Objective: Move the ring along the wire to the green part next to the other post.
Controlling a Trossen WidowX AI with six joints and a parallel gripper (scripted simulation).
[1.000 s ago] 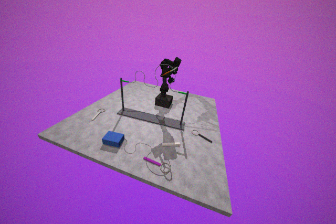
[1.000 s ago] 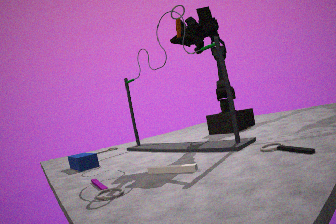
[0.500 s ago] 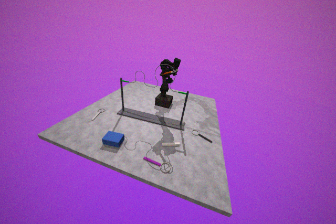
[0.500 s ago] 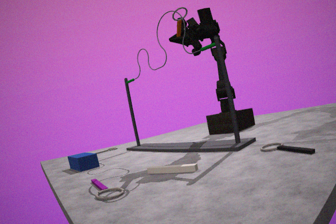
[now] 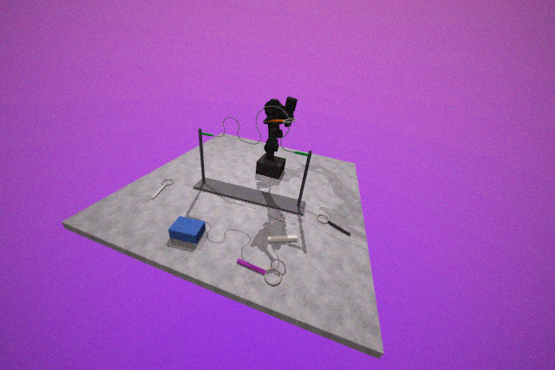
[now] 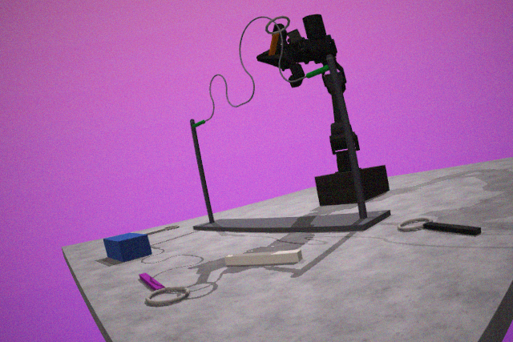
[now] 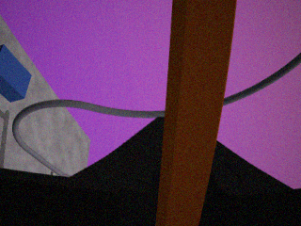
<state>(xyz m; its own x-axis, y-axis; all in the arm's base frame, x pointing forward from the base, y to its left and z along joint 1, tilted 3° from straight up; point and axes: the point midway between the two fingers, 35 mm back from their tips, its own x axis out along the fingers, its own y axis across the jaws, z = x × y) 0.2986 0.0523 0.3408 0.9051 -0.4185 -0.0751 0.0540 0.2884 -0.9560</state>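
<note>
My gripper [image 5: 271, 121] [image 6: 272, 46] [image 7: 169, 128] is shut on the orange handle [image 5: 277, 120] [image 6: 274, 42] [image 7: 199, 71]. The ring [image 5: 295, 120] [image 6: 288, 22] lies nearly flat at the handle's end, around the right side of the wire's tall loop, near its top. I cannot tell whether it touches the grey wire [image 5: 231, 117] [image 6: 240, 42] [image 7: 113, 112]. The wrist view does not show the ring. One green part [image 5: 302, 153] [image 6: 317, 71] is at the right post [image 5: 304, 179] [image 6: 348, 135], the other [image 5: 206, 134] [image 6: 199, 123] at the left post [image 5: 201, 158] [image 6: 203, 172].
The wire dips and makes a smaller loop left of the tall one. On the table lie a blue block [image 5: 186, 229] [image 6: 127, 247] [image 7: 14, 75], a cream bar [image 5: 282, 238] [image 6: 263, 258], and rings with purple [image 5: 251, 266] [image 6: 151, 281], black [image 5: 339, 228] [image 6: 452, 228] and white [image 5: 159, 190] handles.
</note>
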